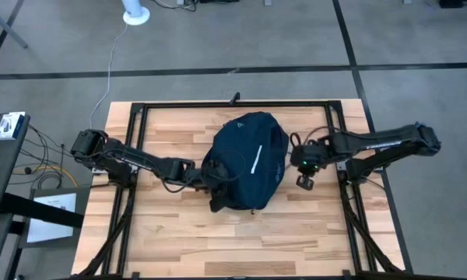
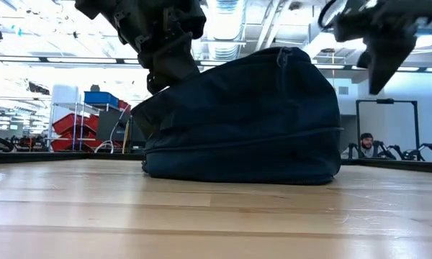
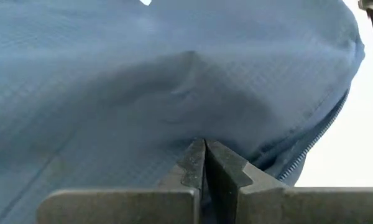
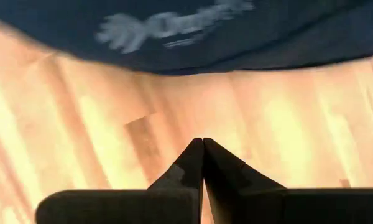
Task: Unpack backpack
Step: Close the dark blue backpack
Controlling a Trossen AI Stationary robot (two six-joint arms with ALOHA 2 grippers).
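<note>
Trouble looks likeliest at the backpack [image 1: 245, 159], mid-desk [image 1: 171, 241] and zipped: the left pincer [image 1: 205, 177], clenched empty against its fabric, may shove it toward the right pincer [image 1: 304, 180], clenched empty just beside it.

Grey concrete floor [image 1: 218, 47] with dark seams surrounds the pale wooden plank desk [image 1: 179, 233]; red bins [image 2: 72, 124], perhaps on shelving, stand behind.

Dark navy backpack [image 1: 245, 159], fabric finely gridded up close, marked with one short white stripe and a small white diamond logo; blurred white lettering on its side in the right wrist view. Pale wood table [image 1: 296, 225], planked in light and tan strips, framed in black. Dark grey arms and fingers.
</note>
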